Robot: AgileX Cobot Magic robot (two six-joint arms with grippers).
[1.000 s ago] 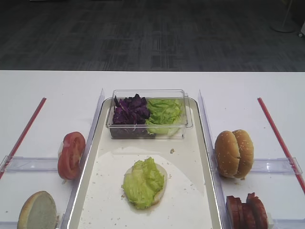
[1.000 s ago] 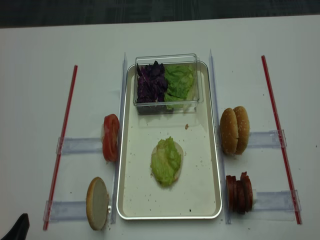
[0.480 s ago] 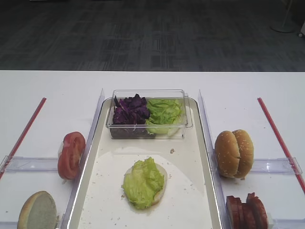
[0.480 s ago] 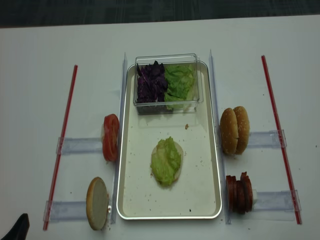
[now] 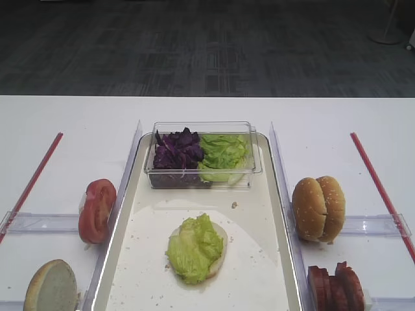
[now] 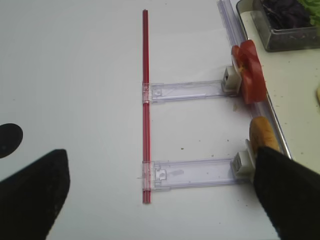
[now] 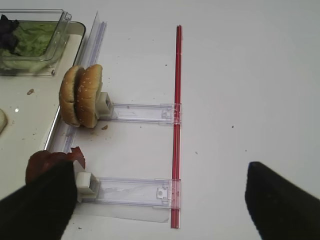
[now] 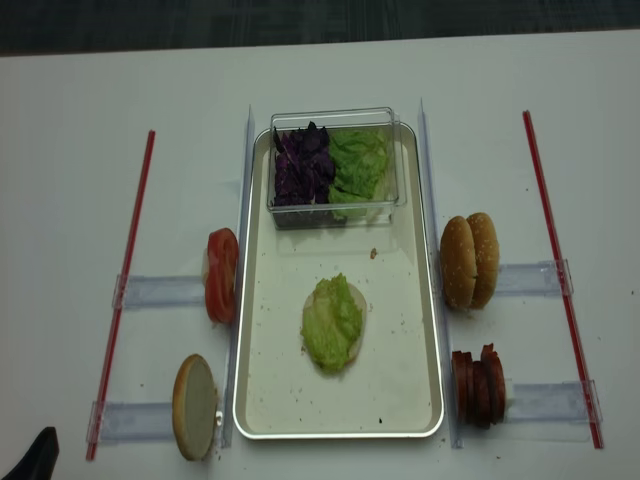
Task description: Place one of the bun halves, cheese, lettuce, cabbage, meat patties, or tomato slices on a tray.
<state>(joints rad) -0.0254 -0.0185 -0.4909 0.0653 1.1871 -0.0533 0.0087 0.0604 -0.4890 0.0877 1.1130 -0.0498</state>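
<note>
Patties (image 7: 50,167) look stiff but greasy: my right gripper (image 7: 160,200), wide open and empty, should pinch the end disc's faces.

We took this for a lab or test room rather than a kitchen. The plain white desk (image 5: 337,116) carried two straight red strips (image 8: 125,280) as boundary markers and clear plastic rail holders (image 7: 142,112) that kept the food standing on edge at fixed spots beside the tray (image 8: 400,400). Behind the desk we saw dark grey office carpet tiles (image 5: 207,45), with no stove, sink or cupboards in view.
</note>
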